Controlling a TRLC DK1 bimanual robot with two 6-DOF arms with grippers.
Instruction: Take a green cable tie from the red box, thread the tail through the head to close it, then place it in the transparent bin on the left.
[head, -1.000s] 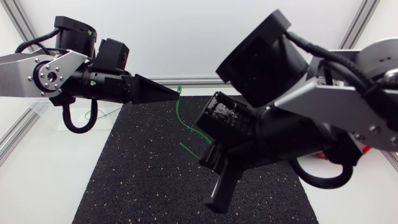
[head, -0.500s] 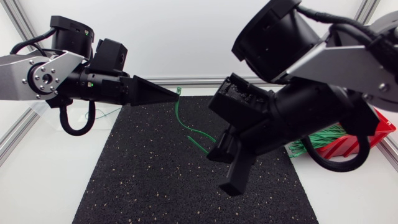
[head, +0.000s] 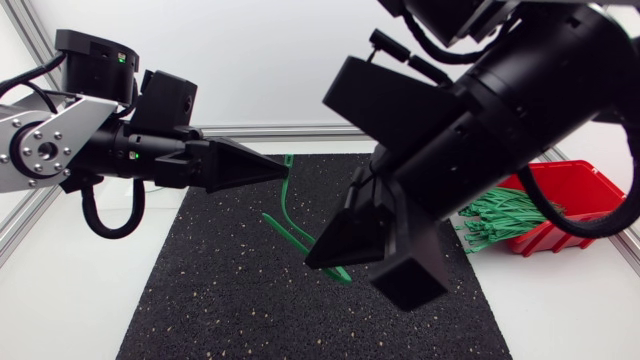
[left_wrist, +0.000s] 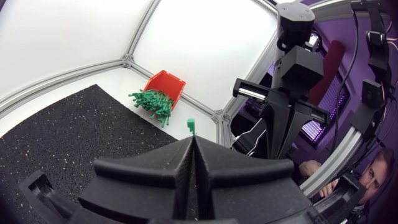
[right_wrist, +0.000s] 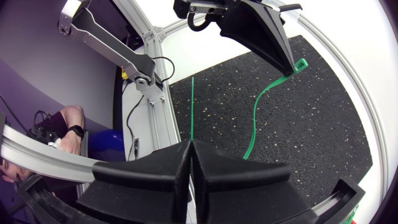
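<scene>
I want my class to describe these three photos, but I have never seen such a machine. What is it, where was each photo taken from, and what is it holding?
These are two robot arms at a table, each ending in a black two-fingered claw. One photo looks down from above; the other two come from a camera on each arm's wrist, so its own claw shows at the lower edge. On the table lies a black speckled mat, and beside it a red box with a heap of green ties sticking out. The left claw is closed on a green cable tie just below its head. The right claw is closed on a thin green strip, apparently that tie's tail.
</scene>
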